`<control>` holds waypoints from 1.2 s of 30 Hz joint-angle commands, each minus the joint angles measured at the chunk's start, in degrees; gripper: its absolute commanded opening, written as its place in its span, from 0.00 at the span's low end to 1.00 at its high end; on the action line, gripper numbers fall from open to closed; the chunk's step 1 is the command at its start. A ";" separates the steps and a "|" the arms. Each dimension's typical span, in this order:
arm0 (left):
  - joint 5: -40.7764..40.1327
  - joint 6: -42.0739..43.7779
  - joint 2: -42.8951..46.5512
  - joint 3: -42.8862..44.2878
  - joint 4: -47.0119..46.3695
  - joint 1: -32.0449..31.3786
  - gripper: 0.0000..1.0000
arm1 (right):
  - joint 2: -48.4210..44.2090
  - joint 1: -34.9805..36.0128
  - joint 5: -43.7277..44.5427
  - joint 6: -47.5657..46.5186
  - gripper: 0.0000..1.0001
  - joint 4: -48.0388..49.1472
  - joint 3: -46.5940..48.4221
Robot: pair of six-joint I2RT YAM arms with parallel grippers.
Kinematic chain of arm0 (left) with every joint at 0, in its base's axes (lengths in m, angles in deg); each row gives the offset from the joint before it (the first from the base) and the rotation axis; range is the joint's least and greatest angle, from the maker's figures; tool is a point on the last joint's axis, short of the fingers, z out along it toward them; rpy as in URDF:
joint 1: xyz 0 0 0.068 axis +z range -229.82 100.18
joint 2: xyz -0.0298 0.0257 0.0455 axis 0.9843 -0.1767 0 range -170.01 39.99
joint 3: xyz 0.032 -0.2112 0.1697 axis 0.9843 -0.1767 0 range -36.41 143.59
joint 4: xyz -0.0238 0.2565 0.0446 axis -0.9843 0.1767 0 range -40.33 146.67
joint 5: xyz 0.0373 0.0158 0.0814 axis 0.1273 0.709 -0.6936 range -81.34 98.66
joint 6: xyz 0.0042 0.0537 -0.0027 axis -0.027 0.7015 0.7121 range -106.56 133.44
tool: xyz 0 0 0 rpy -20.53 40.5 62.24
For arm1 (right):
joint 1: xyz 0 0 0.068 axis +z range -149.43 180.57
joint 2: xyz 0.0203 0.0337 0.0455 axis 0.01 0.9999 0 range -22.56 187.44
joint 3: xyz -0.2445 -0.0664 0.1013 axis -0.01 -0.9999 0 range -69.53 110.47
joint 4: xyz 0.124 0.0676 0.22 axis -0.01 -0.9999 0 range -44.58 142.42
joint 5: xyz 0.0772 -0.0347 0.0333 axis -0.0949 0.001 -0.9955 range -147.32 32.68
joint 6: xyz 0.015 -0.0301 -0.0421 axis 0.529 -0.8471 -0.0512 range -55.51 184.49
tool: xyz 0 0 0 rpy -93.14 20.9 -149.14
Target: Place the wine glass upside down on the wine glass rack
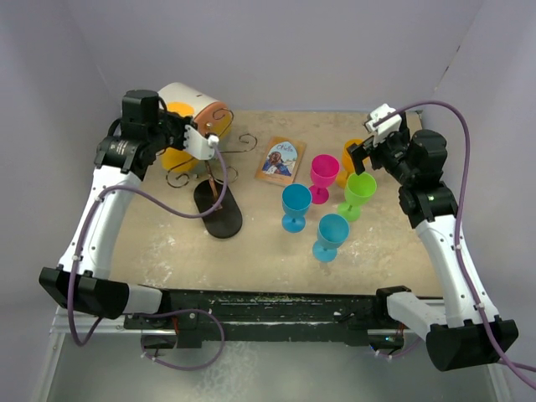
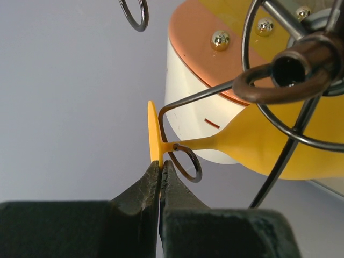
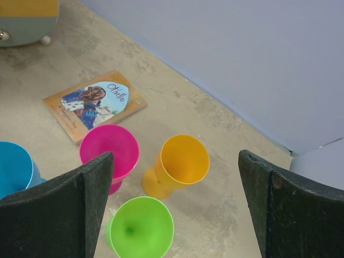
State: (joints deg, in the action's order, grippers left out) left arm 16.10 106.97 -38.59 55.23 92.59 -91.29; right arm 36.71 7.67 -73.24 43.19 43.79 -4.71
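At the rack, wine glass crosswise, foot clamped in left jaws; right jaws apart

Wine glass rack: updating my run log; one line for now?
left gripper shut on yellow wine glass | stem at hook of rack | right gripper open

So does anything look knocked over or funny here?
The white drum behind the wire rack seems tipped on its side, orange end showing. The five cups on the right stand upright; nothing is spilled.
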 commanded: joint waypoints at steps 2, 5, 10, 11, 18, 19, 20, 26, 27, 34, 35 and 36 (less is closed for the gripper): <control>-1.39 -4.77 3.61 -0.65 -1.24 -0.31 0.00 | -0.29 -0.32 0.45 -0.59 1.00 3.52 -0.22; -2.30 -5.69 4.40 -1.18 -0.70 -0.29 0.00 | -0.30 -0.41 0.45 -0.68 1.00 3.52 -0.22; -2.16 -6.19 5.74 -2.14 0.68 -0.25 0.01 | -0.29 -0.57 0.22 -0.76 1.00 3.52 -0.34; -1.98 -6.37 5.95 -2.30 0.80 -0.29 0.01 | -0.29 -0.59 0.23 -0.78 1.00 3.52 -0.32; 1.07 -7.88 6.70 -2.43 2.88 -0.31 0.06 | -0.05 -0.59 -0.47 -0.89 1.00 3.31 -0.22; 1.42 -8.11 6.82 -2.43 3.08 -0.31 0.07 | 0.05 -0.59 -0.61 -0.86 1.00 3.22 -0.14; 1.64 -8.33 6.95 -2.43 3.24 -0.31 0.07 | 0.14 -0.63 -0.61 -0.92 1.00 3.13 -0.05; 3.29 -8.81 7.60 -2.79 4.91 -0.31 0.13 | 0.35 -0.64 -0.68 -1.04 1.00 2.73 0.32; 3.48 -8.89 7.64 -2.98 4.98 -0.31 0.14 | 0.37 -0.64 -0.69 -1.08 1.00 2.73 0.27; 3.54 -8.77 7.84 -4.16 4.94 -0.31 0.27 | 0.34 -0.60 -0.67 -1.14 1.00 2.60 0.31; 3.62 -8.91 7.98 -4.26 4.86 -0.29 0.29 | 0.33 -0.63 -0.69 -1.12 1.00 2.56 0.38; 3.71 -9.02 8.02 -4.35 4.73 -0.31 0.31 | 0.37 -0.61 -0.64 -1.11 1.00 2.44 0.44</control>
State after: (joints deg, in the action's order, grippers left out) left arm 17.85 99.28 -32.06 51.56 98.14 -91.48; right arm 37.19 7.25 -73.31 42.77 44.17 -5.06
